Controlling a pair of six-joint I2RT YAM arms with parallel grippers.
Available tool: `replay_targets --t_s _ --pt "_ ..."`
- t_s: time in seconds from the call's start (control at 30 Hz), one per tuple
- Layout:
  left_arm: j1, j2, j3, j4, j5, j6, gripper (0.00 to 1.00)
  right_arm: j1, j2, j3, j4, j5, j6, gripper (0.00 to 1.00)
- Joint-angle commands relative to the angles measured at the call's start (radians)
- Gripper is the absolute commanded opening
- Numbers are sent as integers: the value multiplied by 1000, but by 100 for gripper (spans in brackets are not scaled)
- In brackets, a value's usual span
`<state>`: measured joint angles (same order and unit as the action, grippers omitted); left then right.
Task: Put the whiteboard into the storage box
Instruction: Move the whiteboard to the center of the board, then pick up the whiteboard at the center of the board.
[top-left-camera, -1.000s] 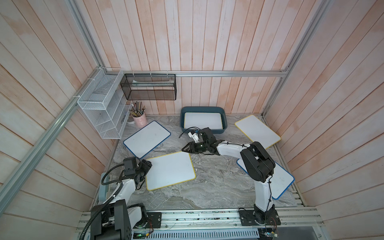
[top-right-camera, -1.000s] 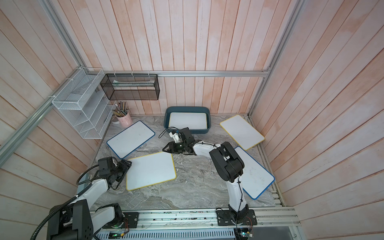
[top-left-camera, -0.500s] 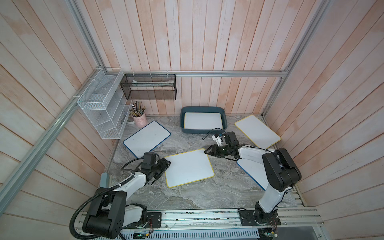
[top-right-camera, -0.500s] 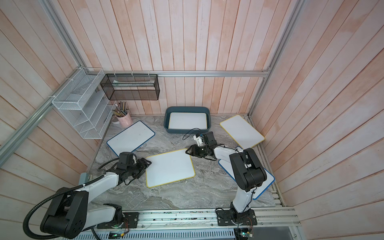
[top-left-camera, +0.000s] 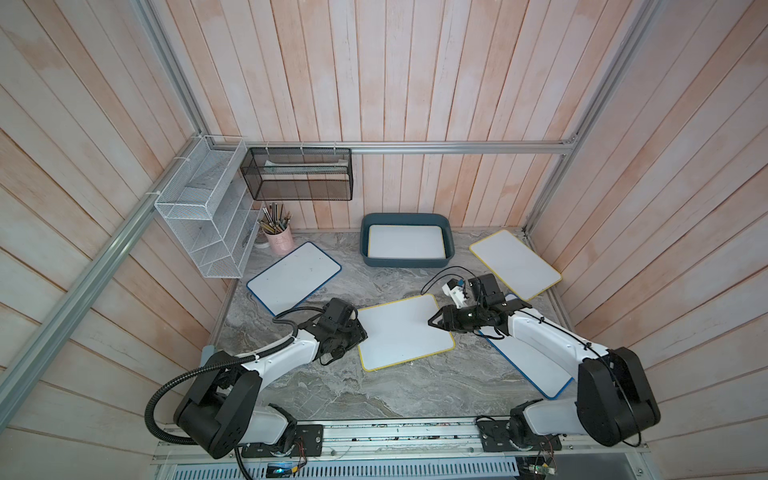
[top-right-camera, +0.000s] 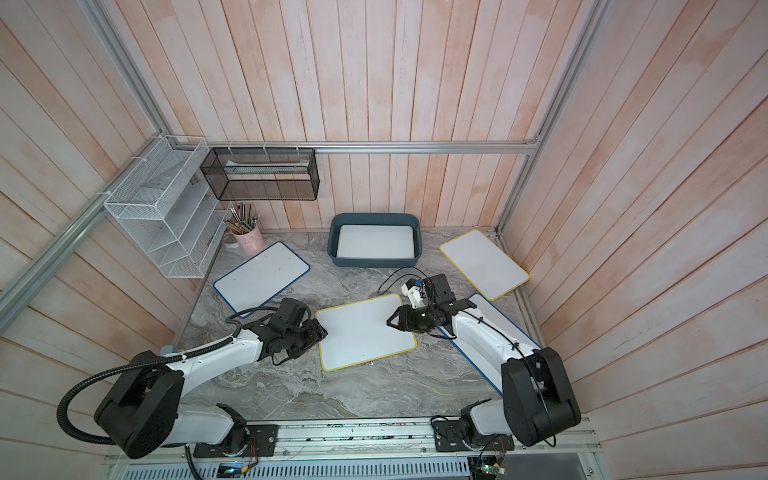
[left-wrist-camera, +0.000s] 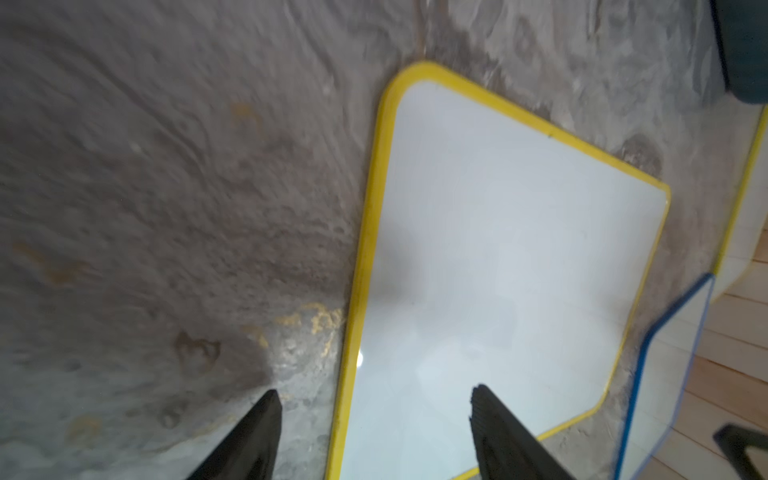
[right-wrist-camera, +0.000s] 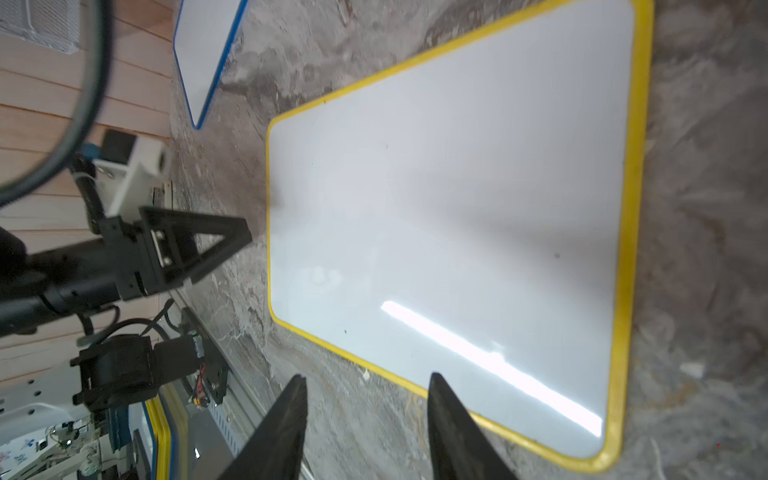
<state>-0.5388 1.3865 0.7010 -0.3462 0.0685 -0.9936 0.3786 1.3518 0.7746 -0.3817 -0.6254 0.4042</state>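
Though both arms flank it, the yellow-framed whiteboard lies flat on the table in both top views, well apart from the storage box at the back wall; a second whiteboard sits inside the box. Left gripper and right gripper are at opposite short edges. L wrist view: jaws spread wide, straddling the yellow rim, nothing held. R wrist view: jaws apart, one finger over the board's edge, one over the table, gripping nothing.

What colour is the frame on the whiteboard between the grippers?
Yellow frame; clearest in the right wrist view.
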Motion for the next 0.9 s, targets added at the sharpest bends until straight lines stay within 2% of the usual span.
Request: replay_targets --t_s 0.0,0.07,0.17,0.33,0.47,0.53,0.73,0.87 --pt "28 4 106 -88 -174 214 73 53 -56 -77 -93 -8 69 48" --pt "68 60 155 -4 -109 318 73 85 -80 -138 -49 -26 124 48" --pt "115 188 217 142 64 433 73 119 -102 -220 12 -45 189 49" --pt "132 421 385 167 231 498 73 131 -167 -289 5 -7 229 48" --pt "132 522 394 254 417 490 74 130 -155 -358 104 64 253 48" --pt "132 537 365 281 472 471 74 129 -126 -367 172 85 262 48" --pt "130 452 186 310 511 423 74 91 -24 -345 350 192 280 49" --pt "99 347 57 287 515 377 74 35 71 -312 514 167 299 48"
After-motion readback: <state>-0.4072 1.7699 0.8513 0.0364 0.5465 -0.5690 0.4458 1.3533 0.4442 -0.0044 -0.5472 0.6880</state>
